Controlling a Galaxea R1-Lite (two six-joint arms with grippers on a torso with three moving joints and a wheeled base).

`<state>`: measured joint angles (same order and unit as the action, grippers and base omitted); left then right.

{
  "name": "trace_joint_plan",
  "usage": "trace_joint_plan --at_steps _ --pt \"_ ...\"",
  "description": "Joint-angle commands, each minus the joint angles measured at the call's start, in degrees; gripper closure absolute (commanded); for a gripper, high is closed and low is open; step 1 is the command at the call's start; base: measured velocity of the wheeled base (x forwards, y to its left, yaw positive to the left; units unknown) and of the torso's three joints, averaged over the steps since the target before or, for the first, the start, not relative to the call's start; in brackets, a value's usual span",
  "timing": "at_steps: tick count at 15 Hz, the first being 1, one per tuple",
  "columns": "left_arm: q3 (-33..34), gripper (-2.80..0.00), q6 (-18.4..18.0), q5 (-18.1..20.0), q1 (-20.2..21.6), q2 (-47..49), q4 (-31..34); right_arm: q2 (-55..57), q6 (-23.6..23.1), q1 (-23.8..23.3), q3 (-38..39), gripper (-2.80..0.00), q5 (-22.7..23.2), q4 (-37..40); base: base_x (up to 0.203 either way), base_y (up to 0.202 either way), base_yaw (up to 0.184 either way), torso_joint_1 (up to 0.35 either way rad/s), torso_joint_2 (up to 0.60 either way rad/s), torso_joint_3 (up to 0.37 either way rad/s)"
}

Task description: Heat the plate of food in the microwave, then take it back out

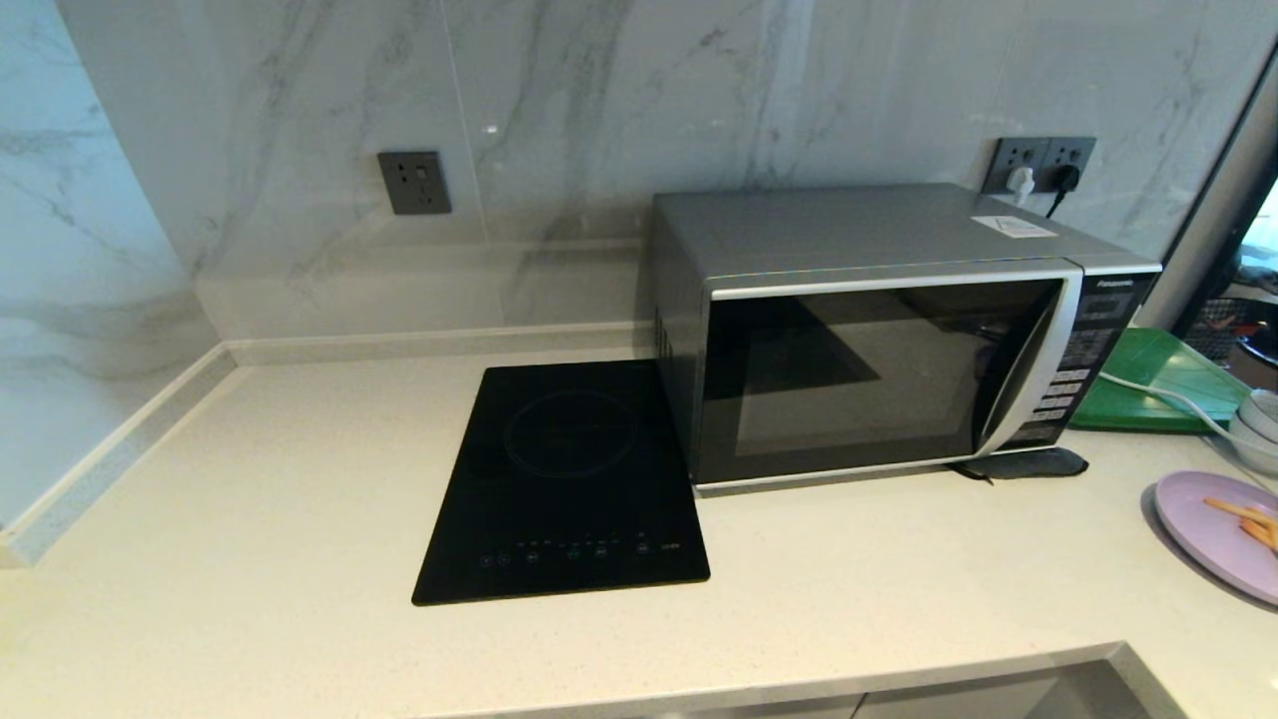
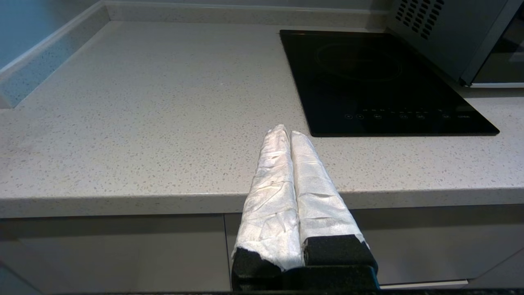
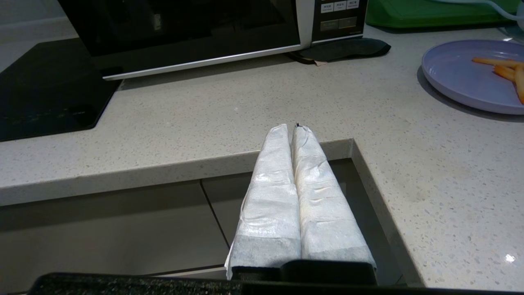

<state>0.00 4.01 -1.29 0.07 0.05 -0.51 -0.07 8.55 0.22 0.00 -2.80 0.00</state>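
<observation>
The silver microwave [image 1: 879,330] stands on the counter with its dark glass door closed; its lower front [image 3: 196,37] also shows in the right wrist view. The lilac plate of food [image 1: 1218,529] with orange sticks lies on the counter at the far right, seen too as the plate [image 3: 470,78] in the right wrist view. Neither arm shows in the head view. My left gripper [image 2: 288,133] hangs shut and empty before the counter's front edge, left of the hob. My right gripper [image 3: 292,130] is shut and empty at the counter's inner corner, short of the plate.
A black induction hob [image 1: 569,479] lies left of the microwave. A green tray [image 1: 1148,384], a white cable [image 1: 1158,394] and stacked pale bowls [image 1: 1260,419] sit at the far right. A dark pad [image 1: 1018,464] lies under the microwave's right front corner. The counter juts forward at the front right [image 1: 1118,659].
</observation>
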Motion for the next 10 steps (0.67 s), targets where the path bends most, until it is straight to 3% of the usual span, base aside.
trace_joint_plan --at_steps 1,10 --pt "0.0 0.0 0.0 0.0 0.0 0.0 0.0 0.1 0.1 0.0 0.1 0.0 0.0 0.0 0.0 0.0 0.0 0.0 0.0 0.0" --pt "0.0 0.0 0.0 0.0 0.0 0.0 0.0 0.1 0.1 0.0 0.1 0.0 0.0 0.0 0.0 0.0 0.0 0.0 0.0 0.0"
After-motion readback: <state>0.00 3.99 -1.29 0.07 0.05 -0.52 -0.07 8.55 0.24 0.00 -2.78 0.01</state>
